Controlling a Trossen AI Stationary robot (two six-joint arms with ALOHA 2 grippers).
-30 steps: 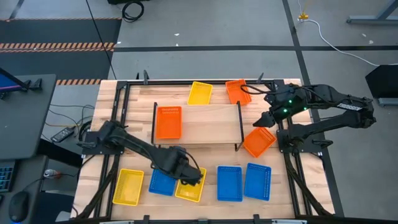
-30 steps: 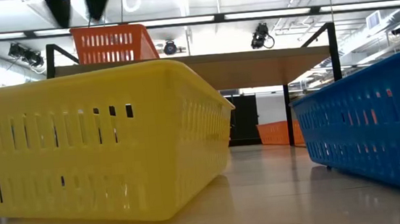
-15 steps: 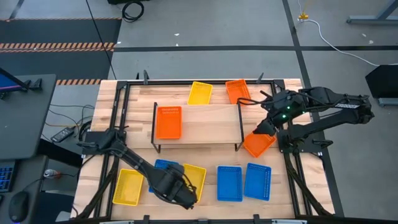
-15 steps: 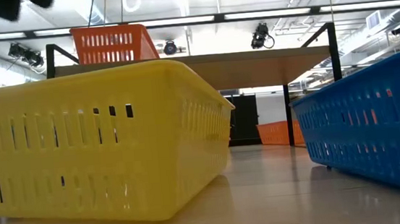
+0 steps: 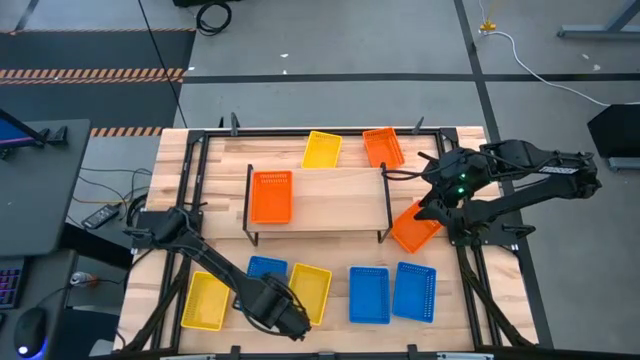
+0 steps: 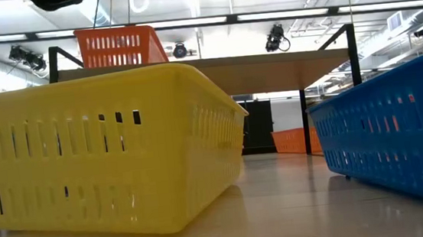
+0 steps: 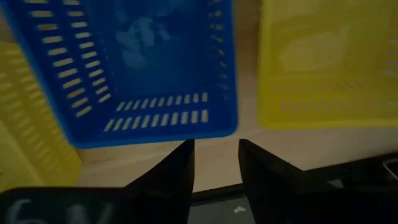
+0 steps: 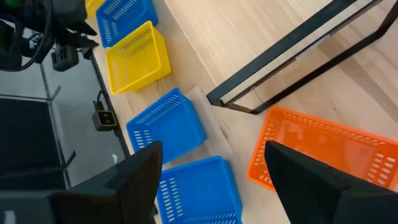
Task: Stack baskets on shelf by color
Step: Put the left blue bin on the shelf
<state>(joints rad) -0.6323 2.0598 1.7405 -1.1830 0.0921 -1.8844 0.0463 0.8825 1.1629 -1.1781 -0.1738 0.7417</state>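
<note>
The shelf (image 5: 330,190) carries one orange basket (image 5: 271,197) at its left end. Another orange basket (image 5: 415,227) lies on the table right of the shelf. My right gripper (image 5: 428,203) hovers open above it; in the right wrist view the basket (image 8: 329,152) lies beyond the gripper (image 8: 212,149). My left gripper (image 5: 288,322) is open near the table's near edge. It stands (image 7: 214,146) just short of a blue basket's (image 7: 143,68) near wall, between two yellow baskets (image 7: 323,62) (image 7: 25,130). It touches nothing.
A yellow basket (image 5: 321,149) and an orange basket (image 5: 381,146) lie behind the shelf. Along the near side lie a yellow (image 5: 205,300), a blue (image 5: 264,268), a yellow (image 5: 312,290) and two blue baskets (image 5: 368,295) (image 5: 414,290). The shelf's middle and right stand bare.
My left gripper has drawn back from above the near yellow basket toward the table's near edge. My right gripper has shifted a little toward the orange basket right of the shelf. The baskets have kept still.
</note>
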